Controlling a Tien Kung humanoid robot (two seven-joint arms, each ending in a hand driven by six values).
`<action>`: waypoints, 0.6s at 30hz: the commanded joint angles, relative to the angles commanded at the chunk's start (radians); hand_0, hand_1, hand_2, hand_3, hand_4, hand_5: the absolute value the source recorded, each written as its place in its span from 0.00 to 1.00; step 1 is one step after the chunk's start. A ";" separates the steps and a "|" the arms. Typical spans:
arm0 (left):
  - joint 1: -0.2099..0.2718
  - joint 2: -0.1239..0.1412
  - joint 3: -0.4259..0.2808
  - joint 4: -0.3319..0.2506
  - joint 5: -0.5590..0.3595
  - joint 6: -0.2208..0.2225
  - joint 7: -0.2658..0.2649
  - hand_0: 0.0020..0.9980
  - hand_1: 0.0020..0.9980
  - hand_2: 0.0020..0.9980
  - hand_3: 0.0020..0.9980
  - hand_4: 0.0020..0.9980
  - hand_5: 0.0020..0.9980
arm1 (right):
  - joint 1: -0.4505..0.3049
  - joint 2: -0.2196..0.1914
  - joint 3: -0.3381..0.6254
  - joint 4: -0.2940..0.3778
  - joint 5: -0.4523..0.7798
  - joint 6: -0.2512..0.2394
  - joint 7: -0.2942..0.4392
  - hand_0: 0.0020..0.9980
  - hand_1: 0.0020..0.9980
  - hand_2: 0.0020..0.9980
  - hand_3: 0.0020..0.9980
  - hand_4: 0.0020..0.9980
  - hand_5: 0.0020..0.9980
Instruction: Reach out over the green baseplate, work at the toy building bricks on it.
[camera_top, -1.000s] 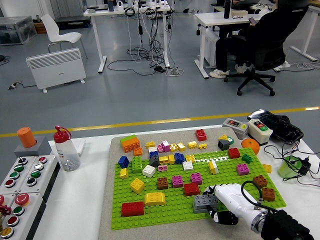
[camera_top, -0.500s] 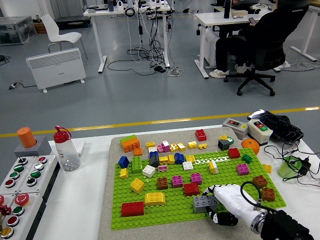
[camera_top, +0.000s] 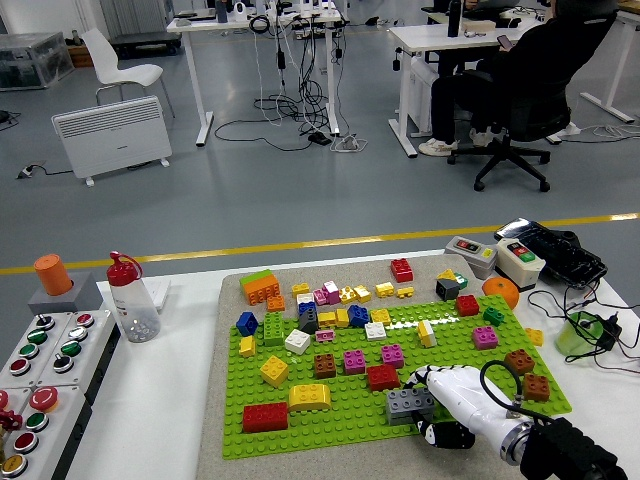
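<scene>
The green studded plastic baseplate (camera_top: 330, 400) lies on a beige mat (camera_top: 225, 300) in the middle of the white table (camera_top: 150, 400), and many small plastic bricks stand on its studs. Near the middle of its front edge is a grey rectangular brick (camera_top: 408, 403). The right hand (camera_top: 447, 398), white with black joints, has its fingers curled around the right end of this brick, with the thumb below it at the baseplate's front edge. Compared with one second ago, the hand and the grey brick have moved only a little; the other bricks lie as before.

Just beyond the grey brick stands a red square brick (camera_top: 381, 376), and toward the front left corner of the baseplate are a yellow long brick (camera_top: 310, 396) and a red long brick (camera_top: 265, 416). Two brown bricks (camera_top: 528, 375) stand near the baseplate's right edge.

Near the table's left edge stands a clear plastic bottle with a red cap (camera_top: 131, 298), and beside it a grey panel of round buttons (camera_top: 40, 350). At the far right corner lies an orange ball-shaped fruit (camera_top: 501, 291).
</scene>
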 joint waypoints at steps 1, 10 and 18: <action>0.000 0.000 0.000 0.000 0.000 0.000 0.000 0.66 0.69 0.68 0.58 0.29 1.00 | 0.000 0.000 0.000 0.000 0.000 0.003 -0.001 0.75 0.79 0.87 0.75 0.52 0.22; -0.003 0.001 0.001 0.000 -0.002 0.000 -0.001 0.66 0.69 0.68 0.58 0.29 1.00 | 0.001 -0.002 0.003 0.002 -0.001 0.011 -0.003 0.76 0.79 0.87 0.77 0.54 0.23; -0.004 0.001 0.002 0.000 -0.003 0.000 -0.002 0.66 0.69 0.67 0.58 0.29 1.00 | 0.001 -0.002 0.005 0.003 -0.002 0.017 -0.004 0.77 0.80 0.88 0.80 0.57 0.24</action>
